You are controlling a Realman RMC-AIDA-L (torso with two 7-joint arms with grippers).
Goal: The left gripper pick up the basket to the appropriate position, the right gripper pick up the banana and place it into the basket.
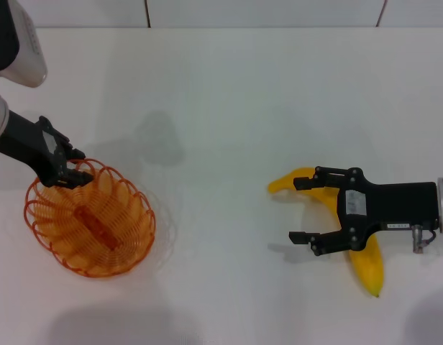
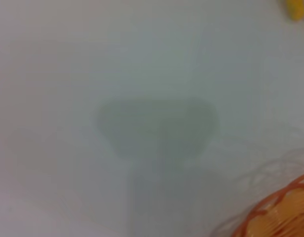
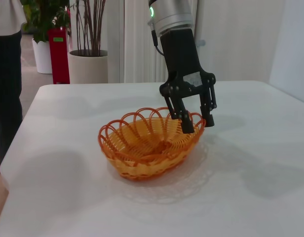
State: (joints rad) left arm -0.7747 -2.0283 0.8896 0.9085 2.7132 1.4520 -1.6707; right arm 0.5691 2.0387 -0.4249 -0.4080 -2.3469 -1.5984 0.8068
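Observation:
The orange wire basket (image 1: 117,215) rests on the white table at the left. My left gripper (image 1: 76,167) is at its far rim. In the right wrist view the left gripper (image 3: 197,127) is open, one finger inside the basket (image 3: 142,148) and one outside, with the rim between them. The yellow banana (image 1: 367,262) lies on the table at the right. My right gripper (image 1: 299,209) hovers open over it, its black body covering the banana's middle. In the left wrist view, a piece of the basket (image 2: 283,215) and a tip of the banana (image 2: 295,9) show at the edges.
White tabletop (image 1: 229,108) stretches between the basket and the banana. Beyond the table's left side stand potted plants (image 3: 88,59), a red bin (image 3: 60,54) and a person (image 3: 6,74).

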